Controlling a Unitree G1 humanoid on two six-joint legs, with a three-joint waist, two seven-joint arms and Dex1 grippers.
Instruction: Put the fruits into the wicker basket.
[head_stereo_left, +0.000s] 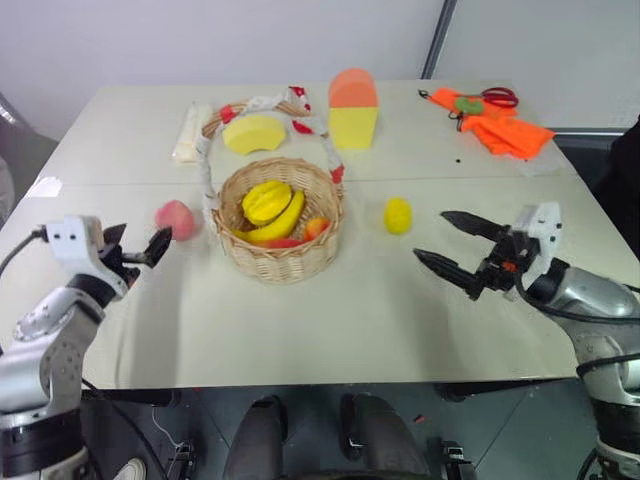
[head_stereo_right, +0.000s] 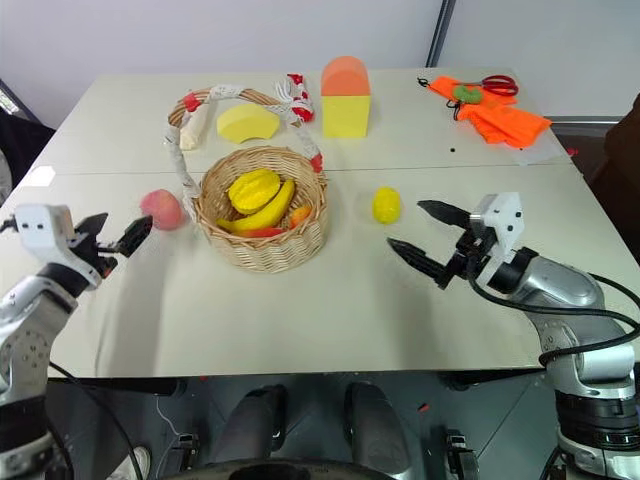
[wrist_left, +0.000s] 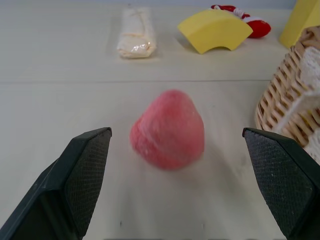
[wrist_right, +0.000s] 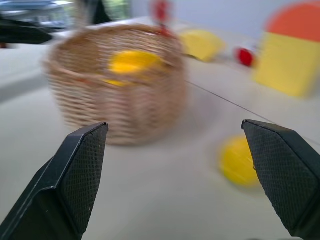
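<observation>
Head views: wicker basket (head_stereo_left: 279, 225) sits mid-table, already holding bananas; peach (head_stereo_left: 176, 219) lies just beside it toward the table's left edge, lemon (head_stereo_left: 397, 215) near it on the right-edge side. L gripper (head_stereo_left: 139, 248) and R gripper (head_stereo_left: 458, 250) both spread wide, empty. L wrist view: peach centred between the fingers (wrist_left: 82, 175), not yet enclosed. R wrist view: lemon off-centre. Step in hand: approach. Next, prob.: advance L, clamp peach; re-aim R.

Pale table (head_stereo_left: 330, 310) with basket (head_stereo_left: 280, 255), peach (head_stereo_left: 176, 217), lemon (head_stereo_left: 397, 215).
</observation>
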